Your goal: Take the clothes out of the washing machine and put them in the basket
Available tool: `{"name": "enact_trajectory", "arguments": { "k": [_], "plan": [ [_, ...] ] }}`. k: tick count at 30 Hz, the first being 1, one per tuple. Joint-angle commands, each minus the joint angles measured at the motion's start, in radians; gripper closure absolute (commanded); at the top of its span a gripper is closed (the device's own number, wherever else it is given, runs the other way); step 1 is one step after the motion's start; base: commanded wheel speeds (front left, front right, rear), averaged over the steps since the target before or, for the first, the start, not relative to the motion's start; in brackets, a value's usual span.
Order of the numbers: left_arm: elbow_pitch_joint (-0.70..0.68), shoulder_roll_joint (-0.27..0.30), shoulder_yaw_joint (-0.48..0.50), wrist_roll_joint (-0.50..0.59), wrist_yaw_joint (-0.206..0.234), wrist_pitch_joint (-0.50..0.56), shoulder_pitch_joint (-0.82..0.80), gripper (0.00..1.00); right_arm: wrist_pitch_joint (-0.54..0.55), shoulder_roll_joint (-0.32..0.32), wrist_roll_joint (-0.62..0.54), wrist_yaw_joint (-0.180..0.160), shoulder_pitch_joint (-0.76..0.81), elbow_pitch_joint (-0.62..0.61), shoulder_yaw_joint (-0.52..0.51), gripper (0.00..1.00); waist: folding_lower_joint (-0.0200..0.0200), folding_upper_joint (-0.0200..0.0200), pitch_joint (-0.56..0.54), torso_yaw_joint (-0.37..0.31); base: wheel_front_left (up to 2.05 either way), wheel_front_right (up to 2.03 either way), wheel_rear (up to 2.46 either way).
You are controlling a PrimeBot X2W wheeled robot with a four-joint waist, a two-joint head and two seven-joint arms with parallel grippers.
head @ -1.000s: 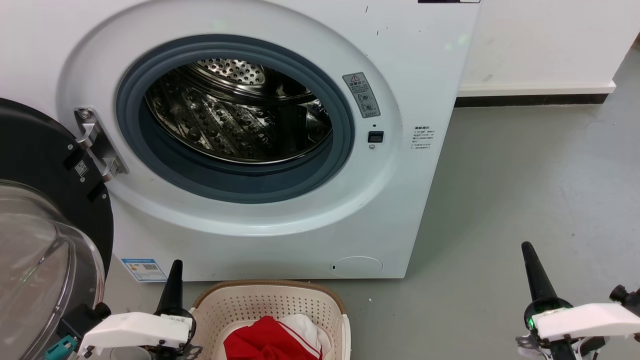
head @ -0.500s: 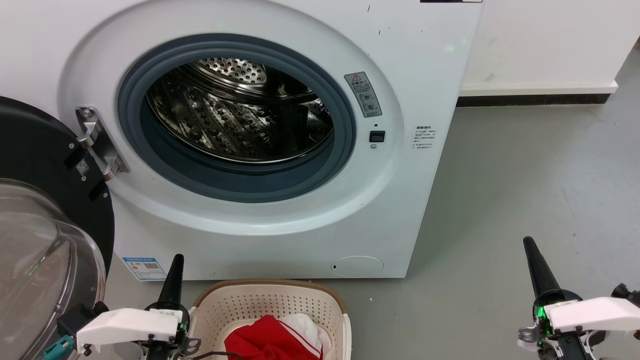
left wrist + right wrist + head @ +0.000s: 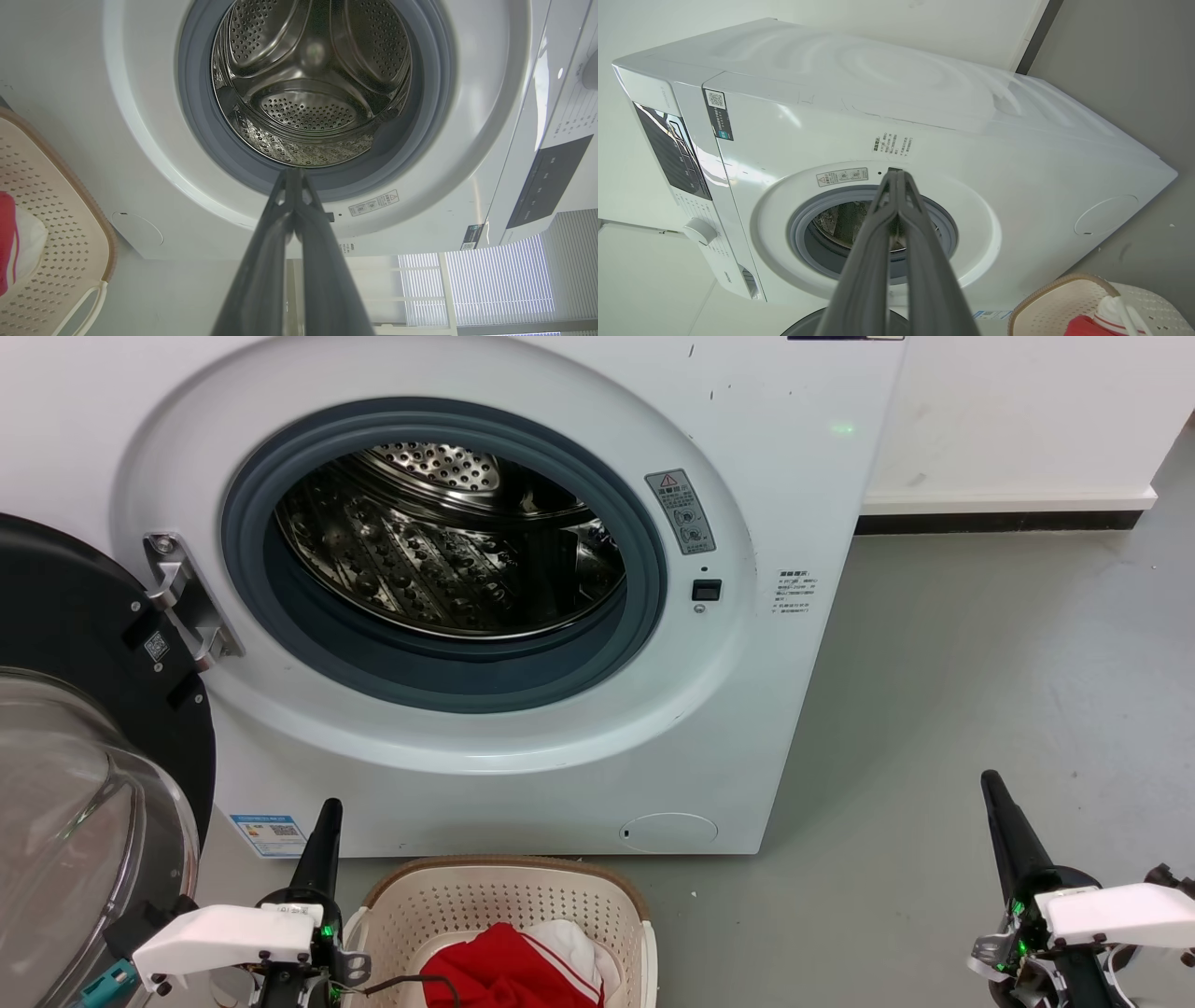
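Grey floor [image 3: 980,663]; basket [image 3: 485,907] and clothes [image 3: 495,975] half out-of-frame.

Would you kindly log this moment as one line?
white front-loading washing machine: steel drum looks empty | red-and-white clothes: in cream perforated plastic basket | left gripper: shut, empty | right gripper: shut, empty

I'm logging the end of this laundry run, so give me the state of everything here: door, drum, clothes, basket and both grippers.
washing machine door: open, swung to the robot's left.
drum: no clothes visible inside.
clothes: red and white, bunched in the basket.
basket: upright, holding the clothes.
left gripper: shut, empty.
right gripper: shut, empty.
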Motion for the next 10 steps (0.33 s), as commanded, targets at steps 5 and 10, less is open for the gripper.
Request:
{"name": "enact_trajectory", "arguments": {
  "k": [5, 10],
  "plan": [
    [0.004, 0.0, 0.006, -0.05, -0.01, 0.014, -0.026, 1.0, 0.013, 0.0, 0.053, 0.0, -0.03, 0.007, -0.008, 1.0, 0.0, 0.0, 0.001, 0.001, 0.0, 0.0, 0.0],
    [0.009, 0.0, 0.01, -0.091, -0.014, 0.023, -0.027, 1.0, 0.024, 0.002, 0.093, 0.0, -0.032, 0.013, -0.013, 1.0, 0.0, 0.0, 0.001, 0.002, 0.0, 0.0, 0.0]
  ]
}}
